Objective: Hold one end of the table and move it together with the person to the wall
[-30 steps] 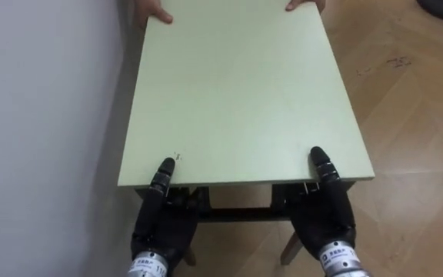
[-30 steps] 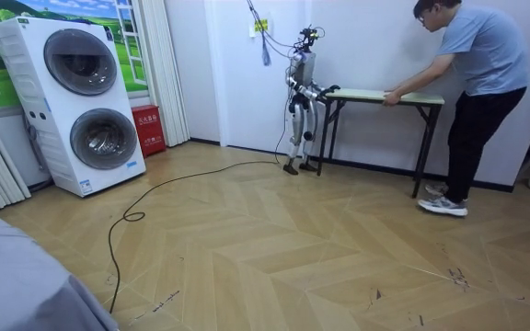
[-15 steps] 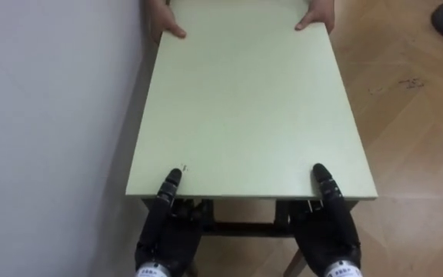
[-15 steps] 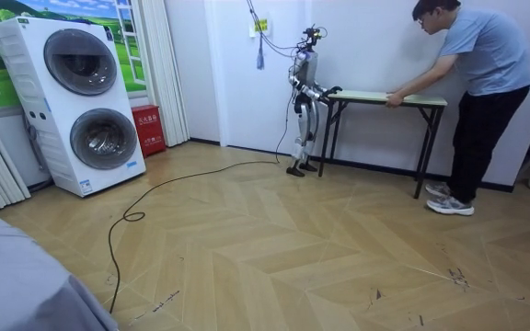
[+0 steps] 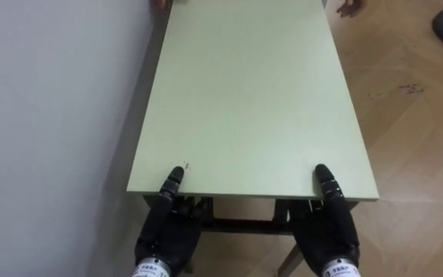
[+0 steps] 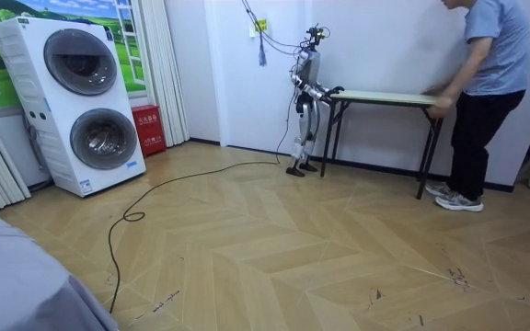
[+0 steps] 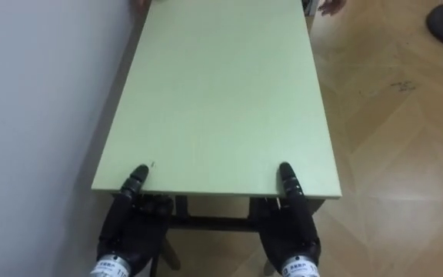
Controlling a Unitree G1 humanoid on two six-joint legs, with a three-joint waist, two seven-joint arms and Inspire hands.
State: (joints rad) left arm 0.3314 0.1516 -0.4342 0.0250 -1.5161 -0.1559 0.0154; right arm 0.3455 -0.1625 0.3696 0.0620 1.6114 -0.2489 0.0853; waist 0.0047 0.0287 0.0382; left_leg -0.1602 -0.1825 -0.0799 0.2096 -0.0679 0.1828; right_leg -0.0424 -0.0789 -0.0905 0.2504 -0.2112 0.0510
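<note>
We stand at the near end of the table [image 5: 252, 100], which runs along the white wall [image 5: 44, 115]. Our left hand [image 5: 166, 231] and right hand [image 5: 329, 227] clamp its edge, thumbs on top, the other fingers underneath. A person [image 6: 490, 83] stands at the far end.

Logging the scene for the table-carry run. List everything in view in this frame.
table: 1, pale green top, dark legs, lengthwise along the wall
wall: 1, white, on the robot's left
floor: brown herringbone wood
washer-dryer stack: 1, white, at the room view's left
red box: 1, on the floor beside the stack
person: 1, blue top, dark trousers, at the table's far end, hands near its edge
left hand: black, near left corner, thumb on the tabletop
right hand: black, near right corner, thumb on the tabletop
</note>
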